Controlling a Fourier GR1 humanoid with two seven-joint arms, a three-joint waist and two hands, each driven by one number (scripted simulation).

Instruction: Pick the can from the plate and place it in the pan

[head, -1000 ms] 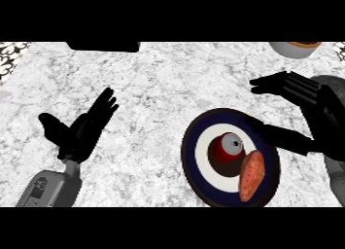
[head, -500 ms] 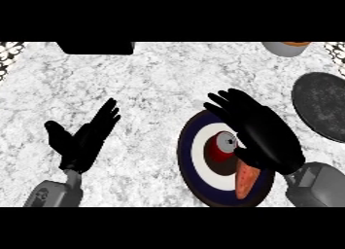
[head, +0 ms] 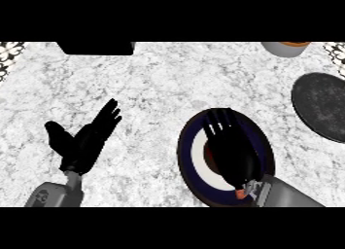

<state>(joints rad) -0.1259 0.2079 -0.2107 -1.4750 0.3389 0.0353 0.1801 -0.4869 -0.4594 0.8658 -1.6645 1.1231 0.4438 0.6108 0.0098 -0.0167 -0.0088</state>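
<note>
The round plate, dark blue at the rim with a white ring inside, lies on the counter right of centre. My right hand is spread flat over its middle, fingers straight and pointing away from me. It hides the can completely. A small orange bit of food peeks out at the wrist. The dark round pan sits at the right edge, apart from the plate. My left hand rests open on the left, fingers up.
A black block stands at the counter's far edge, left of centre. A grey cup is at the far right corner. The marble counter stretches between the hands and the far edge.
My right hand has swung in from the right, off the pan's side, and come down over the plate's middle. The can and most of the orange food are now hidden. The left hand has barely moved.
</note>
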